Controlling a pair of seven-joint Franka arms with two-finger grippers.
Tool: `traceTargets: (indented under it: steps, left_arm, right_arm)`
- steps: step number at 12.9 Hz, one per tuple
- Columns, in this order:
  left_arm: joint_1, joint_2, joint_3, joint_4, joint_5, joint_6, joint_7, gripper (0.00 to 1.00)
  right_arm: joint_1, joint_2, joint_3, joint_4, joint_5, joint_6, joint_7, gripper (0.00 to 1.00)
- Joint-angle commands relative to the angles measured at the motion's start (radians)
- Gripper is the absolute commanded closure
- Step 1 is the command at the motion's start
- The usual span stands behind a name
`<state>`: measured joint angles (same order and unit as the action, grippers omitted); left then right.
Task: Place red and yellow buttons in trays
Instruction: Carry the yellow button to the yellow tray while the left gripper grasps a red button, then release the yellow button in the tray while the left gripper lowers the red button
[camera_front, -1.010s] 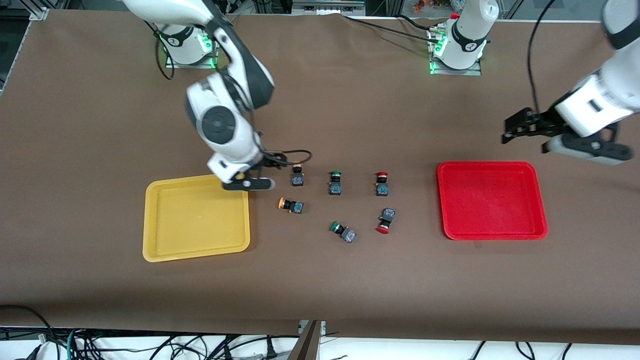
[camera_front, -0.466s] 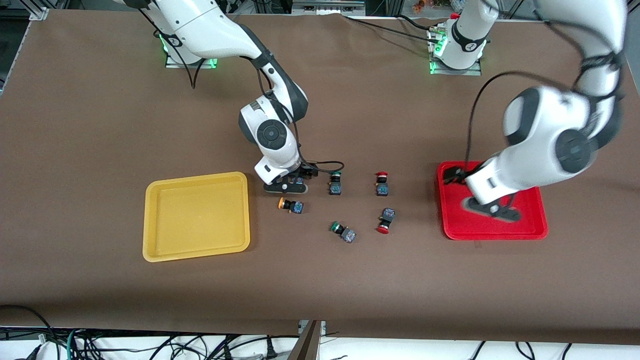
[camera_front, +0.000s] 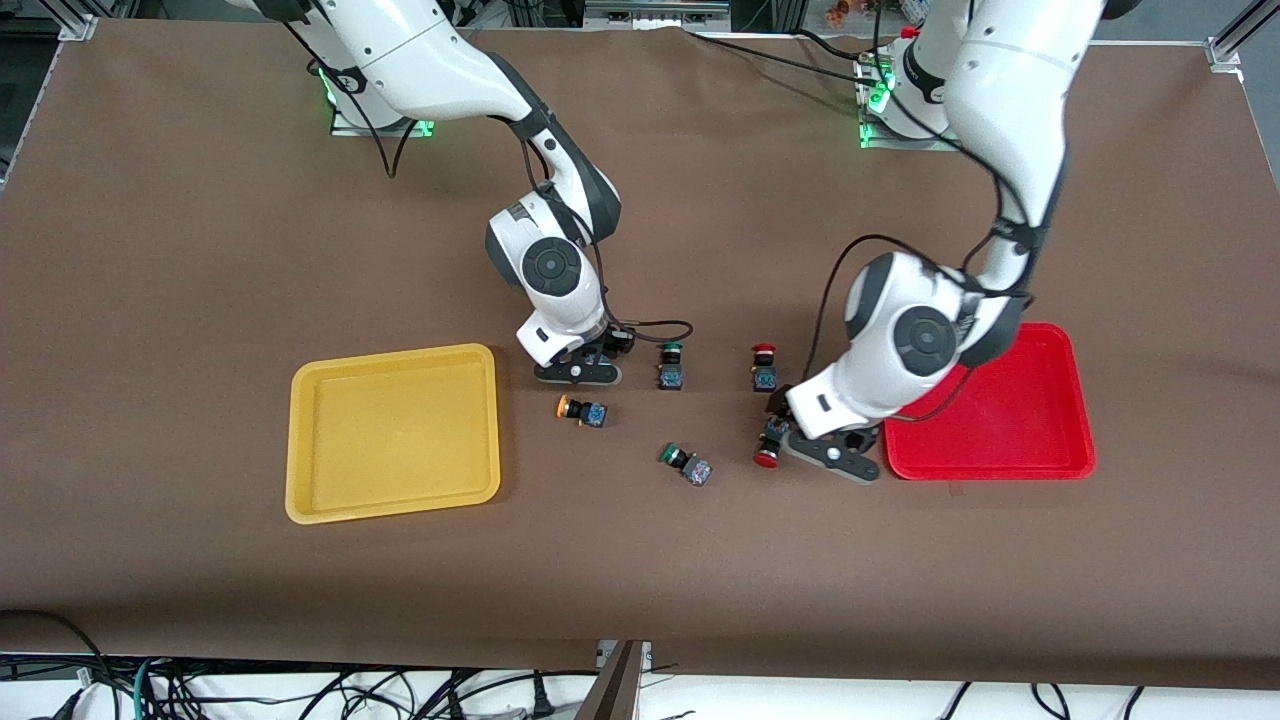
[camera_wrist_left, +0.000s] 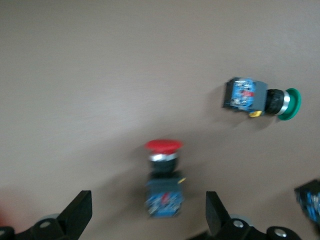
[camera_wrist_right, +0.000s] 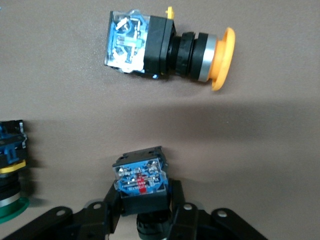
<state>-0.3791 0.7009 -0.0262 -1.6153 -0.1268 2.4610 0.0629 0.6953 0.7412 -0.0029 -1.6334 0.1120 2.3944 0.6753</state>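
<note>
My right gripper (camera_front: 590, 365) is down at the table beside the yellow tray (camera_front: 392, 430). In the right wrist view it (camera_wrist_right: 143, 200) is shut on the dark body of a yellow button (camera_wrist_right: 141, 182), whose cap is hidden. A second yellow button (camera_front: 583, 410) lies on its side close by (camera_wrist_right: 170, 50). My left gripper (camera_front: 790, 440) is open, its fingers either side of a red button (camera_wrist_left: 164, 180) lying on its side (camera_front: 766, 457) beside the red tray (camera_front: 1000, 420). Another red button (camera_front: 764, 368) also lies on its side.
Two green-capped buttons sit between the trays: both lying on their sides (camera_front: 686, 463), one of which also shows in the left wrist view (camera_wrist_left: 260, 97). Both trays hold nothing.
My left arm swung from beyond the red tray, over it, down to a red button. My right gripper moved from the yellow tray's corner onto a yellow button.
</note>
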Motion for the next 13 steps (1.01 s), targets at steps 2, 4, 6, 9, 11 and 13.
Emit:
traceTargets:
  steps: [2, 4, 6, 9, 11, 13]
  left_arm:
    - [-0.061, 0.063, 0.025, -0.081, -0.008, 0.197, -0.040, 0.00]
    - [-0.067, 0.074, 0.026, -0.080, 0.048, 0.207, -0.041, 0.00]
    - [-0.058, 0.071, 0.026, -0.084, 0.078, 0.202, -0.043, 0.72]
    - [-0.058, 0.043, 0.026, -0.086, 0.078, 0.170, -0.049, 1.00]
    - [-0.049, -0.022, 0.069, -0.069, 0.085, -0.051, -0.038, 1.00]
    - [-0.040, -0.104, 0.110, -0.043, 0.203, -0.295, -0.003, 1.00]
  right_arm:
    - [-0.042, -0.109, -0.025, 0.074, -0.005, -0.276, -0.119, 1.00]
    - [-0.098, -0.109, -0.060, 0.147, -0.012, -0.395, -0.331, 1.00]
    - [-0.161, -0.083, -0.123, 0.138, -0.064, -0.358, -0.564, 1.00]
    - [-0.310, -0.019, -0.129, 0.126, -0.072, -0.212, -0.825, 1.00]
    - [-0.332, -0.016, -0.129, 0.130, -0.069, -0.205, -0.873, 0.71]
    - [-0.288, -0.055, -0.121, 0.142, -0.055, -0.266, -0.858, 0.01]
